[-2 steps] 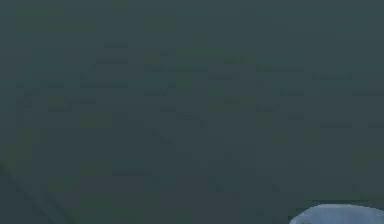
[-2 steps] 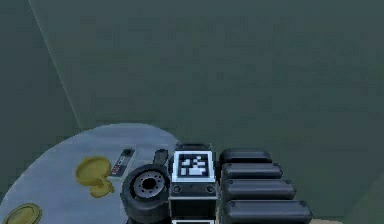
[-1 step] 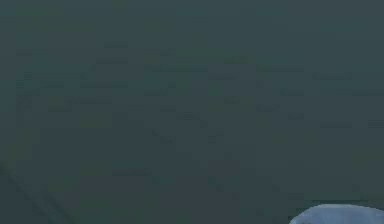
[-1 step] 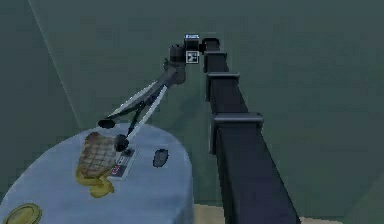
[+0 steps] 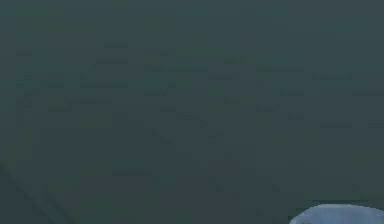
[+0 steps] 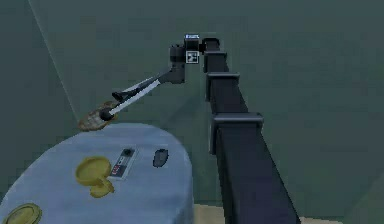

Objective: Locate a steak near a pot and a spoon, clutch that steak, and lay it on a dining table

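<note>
Wall [image 5: 180, 100], dark teal, ahead in the forward view, with a pale blue curve of tabletop [image 5: 345, 213] in its bottom right corner. The arm side view gives me more: a round pale blue tabletop [image 6: 60, 160] at lower left. On it are a yellow blob [image 6: 95, 170] near the middle, a second one at the near left edge, a pale grey oblong [image 6: 125, 162] and a small dark oval [image 6: 160, 157] just beside that.

My arm [image 6: 235, 120] rises as a dark square bar from the bottom edge, reaching far out, with white marker squares [image 6: 190, 57] at its far end. My end effector [image 6: 108, 108] slants down and left from there, thin fingers aimed at the tabletop's far edge. A brown flat blob, likely the steak [image 6: 91, 123], sits right at the fingertips by that far edge. I can't tell whether it rests on the tabletop or hangs clear, so I can't tell whether my end effector holds anything.
</note>
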